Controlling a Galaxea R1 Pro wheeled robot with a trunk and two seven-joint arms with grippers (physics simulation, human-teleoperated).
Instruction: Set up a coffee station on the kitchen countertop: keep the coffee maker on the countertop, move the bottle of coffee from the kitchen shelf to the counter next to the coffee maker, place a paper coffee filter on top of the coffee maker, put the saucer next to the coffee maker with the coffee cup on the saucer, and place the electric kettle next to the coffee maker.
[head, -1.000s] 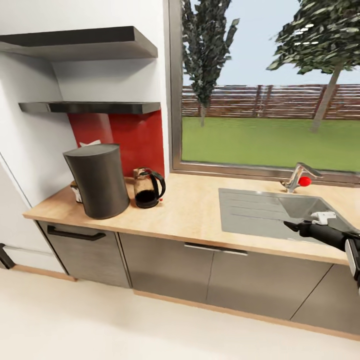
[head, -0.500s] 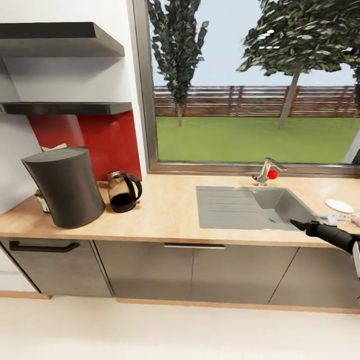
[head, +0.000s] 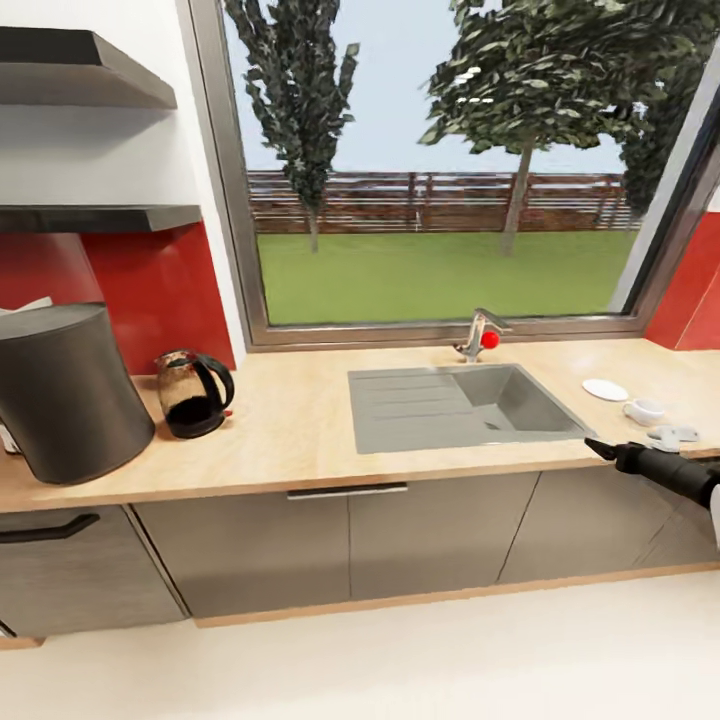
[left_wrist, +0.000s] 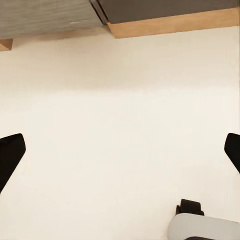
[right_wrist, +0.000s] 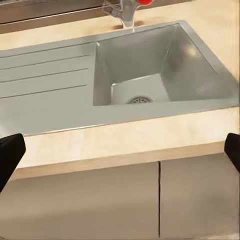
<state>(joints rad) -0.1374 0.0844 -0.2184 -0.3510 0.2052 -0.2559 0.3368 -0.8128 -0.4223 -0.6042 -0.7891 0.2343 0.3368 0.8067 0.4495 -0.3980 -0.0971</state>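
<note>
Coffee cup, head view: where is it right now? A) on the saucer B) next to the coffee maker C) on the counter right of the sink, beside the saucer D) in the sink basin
C: the coffee cup stands on the countertop right of the sink, just in front of the saucer and not on it.

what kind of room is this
A home kitchen, by the look of it: a wooden countertop with a steel sink and tap under a garden window, a coffee maker and an electric kettle at its left end.
</note>
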